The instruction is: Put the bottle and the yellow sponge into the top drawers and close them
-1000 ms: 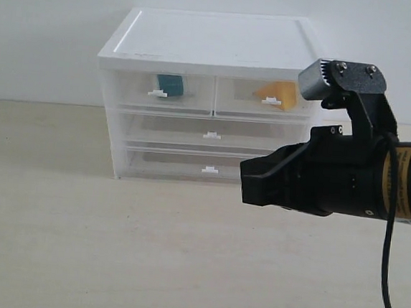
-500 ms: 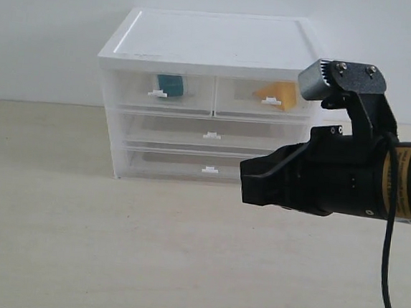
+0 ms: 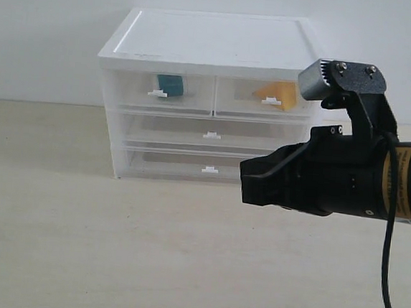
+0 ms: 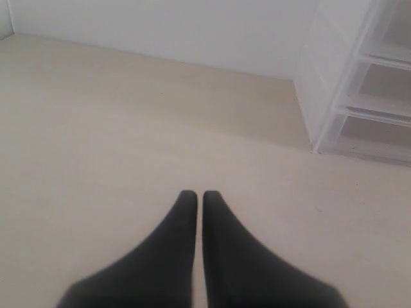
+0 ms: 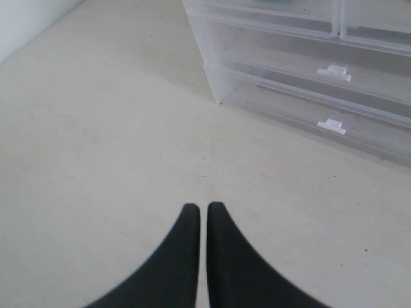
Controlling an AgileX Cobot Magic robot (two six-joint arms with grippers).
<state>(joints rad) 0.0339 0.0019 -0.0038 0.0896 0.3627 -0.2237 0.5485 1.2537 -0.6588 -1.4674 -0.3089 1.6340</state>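
Plainly, the cabinet (image 3: 215,43) sits at the far edge of the table (image 3: 75,243), both top drawers (image 3: 189,98) pushed flush. Nearer the front edge, the right gripper (image 5: 203,213) and left gripper (image 4: 200,194) hover over bare tabletop, jaws pressed together, holding nothing. The bottle (image 3: 170,85) lies inside the left drawer and the yellow sponge (image 3: 283,94) inside the right, both beyond the claws. I judge nothing remains to grasp.
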